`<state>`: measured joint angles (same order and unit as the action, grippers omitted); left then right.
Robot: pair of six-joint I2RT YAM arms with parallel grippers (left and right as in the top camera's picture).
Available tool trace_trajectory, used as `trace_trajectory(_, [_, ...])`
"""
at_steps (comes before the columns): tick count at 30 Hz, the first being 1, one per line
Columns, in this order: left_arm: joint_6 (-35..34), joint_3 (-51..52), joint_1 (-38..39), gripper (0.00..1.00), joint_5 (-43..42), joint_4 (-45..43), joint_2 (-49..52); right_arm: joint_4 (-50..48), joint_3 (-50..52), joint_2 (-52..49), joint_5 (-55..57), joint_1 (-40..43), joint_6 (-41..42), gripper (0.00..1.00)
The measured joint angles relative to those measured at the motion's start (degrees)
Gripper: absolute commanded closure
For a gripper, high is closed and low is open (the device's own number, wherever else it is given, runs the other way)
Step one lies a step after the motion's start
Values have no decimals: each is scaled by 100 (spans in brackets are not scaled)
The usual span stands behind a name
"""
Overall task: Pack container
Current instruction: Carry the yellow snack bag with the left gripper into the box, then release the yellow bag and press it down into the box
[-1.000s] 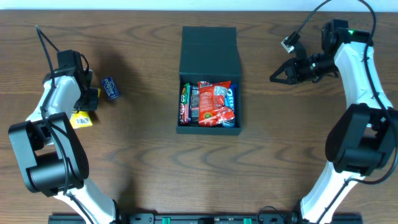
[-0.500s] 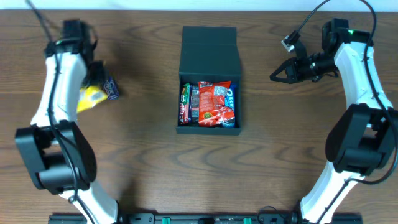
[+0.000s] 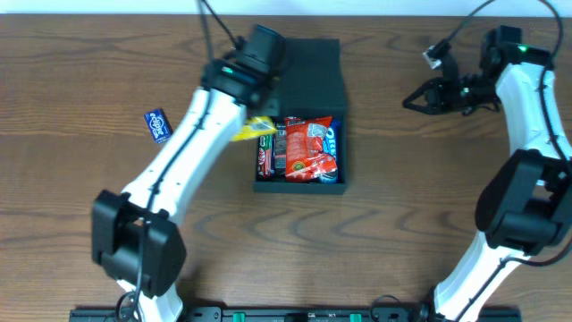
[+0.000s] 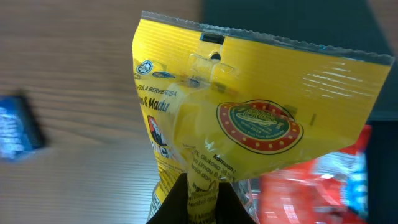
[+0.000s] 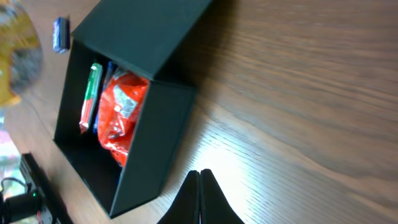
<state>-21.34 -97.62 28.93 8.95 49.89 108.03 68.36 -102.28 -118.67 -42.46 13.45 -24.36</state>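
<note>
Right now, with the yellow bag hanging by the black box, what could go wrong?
1. The left gripper pinches only a fold near the middle of the yellow bag, so it might slip out.
2. The bag hangs about over the left wall of the container, so it could land on the table instead.
3. The red packet already fills much of the container, so the lid may not shut flat.

matte black cardboard container (image 3: pixel 313 76); glossy crinkled yellow plastic packet (image 4: pixel 249 118); smooth wood-grain table (image 3: pixel 411 224)
</note>
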Motion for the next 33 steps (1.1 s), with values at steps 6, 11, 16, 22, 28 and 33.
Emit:
trace_trajectory(6, [-404,0,568,94,0,-59,511,9,0,0,0,186,13,98])
trace_trajectory(11, [-507,0,835,94,17,186,686,13,0,0,0,186,13,98])
trace_trajectory(16, [-699,0,927,94,160,426,686,13,0,0,0,186,13,99])
trace_trajectory(22, [-782,0,916,94,350,636,697,61,0,0,-2,186,13,99])
trace_trajectory(28, [-846,0,916,94,420,804,927,153,0,0,0,186,13,99])
trace_trajectory(33, [-807,0,920,41,503,809,977,188,0,0,-2,186,13,98])
